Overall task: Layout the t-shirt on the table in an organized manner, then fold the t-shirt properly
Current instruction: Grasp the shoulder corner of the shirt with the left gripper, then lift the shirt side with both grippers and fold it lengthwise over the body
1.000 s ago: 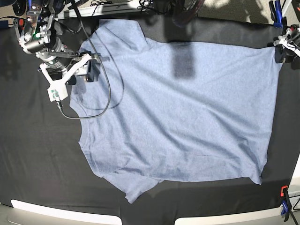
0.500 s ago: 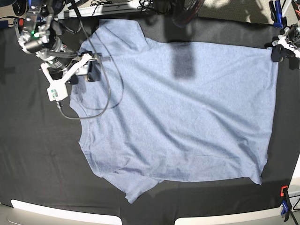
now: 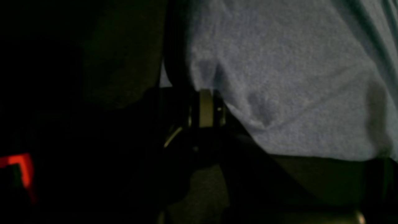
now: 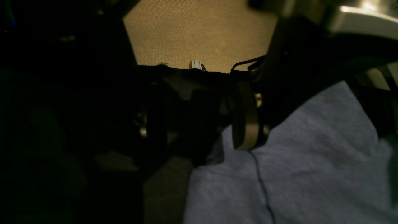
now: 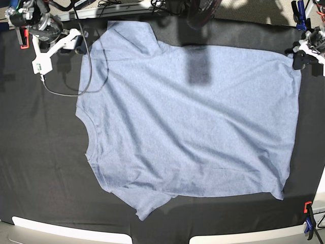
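The blue-grey t-shirt lies spread flat on the black table, collar to the left and hem to the right. My right gripper is at the far left corner, just off the shirt's upper sleeve. In the right wrist view its jaws stand apart with nothing between them, and the shirt lies below. My left gripper sits on the shirt's far right hem corner. In the left wrist view its jaws are close together, with puckered cloth at them.
A black cable from the right arm loops over the shirt's shoulder; it also shows in the right wrist view. Clamps hold the cloth: red far left, blue far right, red and blue near right. The light rim runs along the front.
My right gripper has left the shirt's shoulder and moved up and left, off the cloth, dragging its cable along. My left gripper and the hem corner have shifted slightly left.
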Robot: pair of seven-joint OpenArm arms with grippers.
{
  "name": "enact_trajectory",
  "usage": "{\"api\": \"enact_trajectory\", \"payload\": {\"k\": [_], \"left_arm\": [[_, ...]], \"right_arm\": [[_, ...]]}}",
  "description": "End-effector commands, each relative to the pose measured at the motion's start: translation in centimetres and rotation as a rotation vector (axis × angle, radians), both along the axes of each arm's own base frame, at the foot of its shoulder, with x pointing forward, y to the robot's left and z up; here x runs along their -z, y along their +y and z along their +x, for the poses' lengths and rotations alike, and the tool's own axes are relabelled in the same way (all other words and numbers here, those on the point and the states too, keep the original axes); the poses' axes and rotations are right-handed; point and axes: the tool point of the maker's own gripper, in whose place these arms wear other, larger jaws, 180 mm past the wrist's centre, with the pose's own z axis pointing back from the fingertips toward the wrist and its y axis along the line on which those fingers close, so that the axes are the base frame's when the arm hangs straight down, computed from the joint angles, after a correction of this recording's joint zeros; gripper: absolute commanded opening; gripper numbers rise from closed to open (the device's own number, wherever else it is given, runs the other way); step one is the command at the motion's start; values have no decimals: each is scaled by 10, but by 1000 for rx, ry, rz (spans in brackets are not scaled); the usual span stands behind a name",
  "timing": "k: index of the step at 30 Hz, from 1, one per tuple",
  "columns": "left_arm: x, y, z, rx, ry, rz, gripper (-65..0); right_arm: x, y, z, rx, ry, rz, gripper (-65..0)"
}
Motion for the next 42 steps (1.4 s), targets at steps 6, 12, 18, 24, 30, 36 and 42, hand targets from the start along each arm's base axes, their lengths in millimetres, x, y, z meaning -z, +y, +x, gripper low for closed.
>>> {"api": "enact_trajectory", "payload": {"k": [6,12,18,24,30,36,42], "left_arm": [[-13,5,8,5,-45,9,-650],[-13,5,8,5,-44,9,-650],[-10,4,5,14,-23,9,-650],[-10,4,5,14,-24,9,-650],[-11,4,6,11,-31,1,-650],[-18,-7,0,81,24,-43,-650],[-40,-8,-8,122,-1,16,-650]], "right_arm": [[1,14,6,57,-63,10,-322],[11,32,3,33,-32,35,-323],[43,49,-10,37,68,95,-323],[40,59,-1,42,28,147,-393],[32,56,19,43,-39,138,-650],[3,45,26,13,-96,72,-650],[-12,16,3,23,-76,-24,-650]]}}
